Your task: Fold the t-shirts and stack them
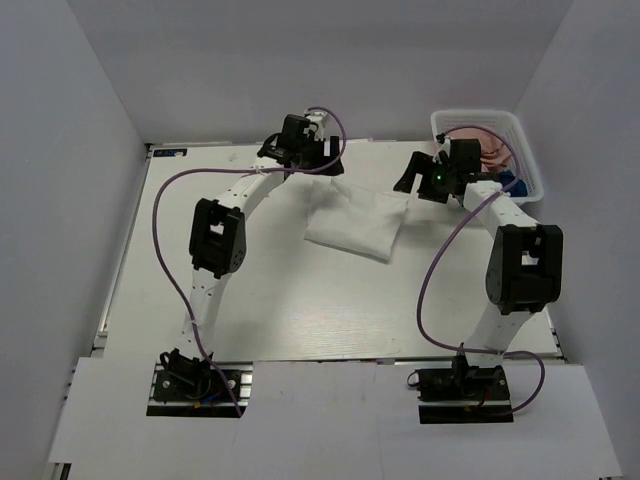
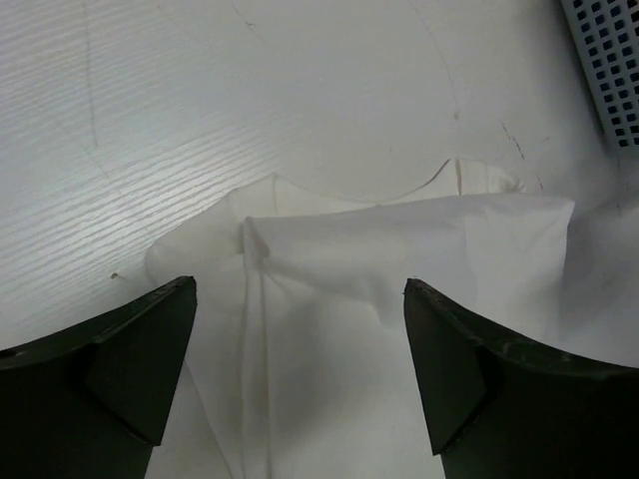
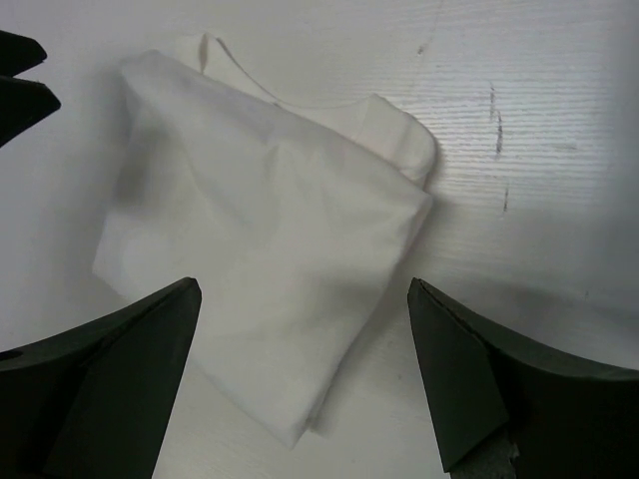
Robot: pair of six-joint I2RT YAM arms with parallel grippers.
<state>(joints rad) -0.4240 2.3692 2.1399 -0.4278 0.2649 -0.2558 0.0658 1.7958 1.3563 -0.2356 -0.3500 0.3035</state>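
The white t-shirt (image 1: 352,222) lies folded into a rough rectangle on the table, between the two grippers. It fills only part of the left wrist view (image 2: 379,299) and of the right wrist view (image 3: 270,259); no print shows. My left gripper (image 1: 300,150) is open and empty above the shirt's far left corner. My right gripper (image 1: 418,172) is open and empty above its far right corner. The pink t-shirt (image 1: 490,148) and a bit of the navy t-shirt (image 1: 512,183) lie in the basket at the far right.
The white lattice basket (image 1: 525,145) stands at the far right corner, behind the right gripper; its edge shows in the left wrist view (image 2: 609,60). White walls close in the table on three sides.
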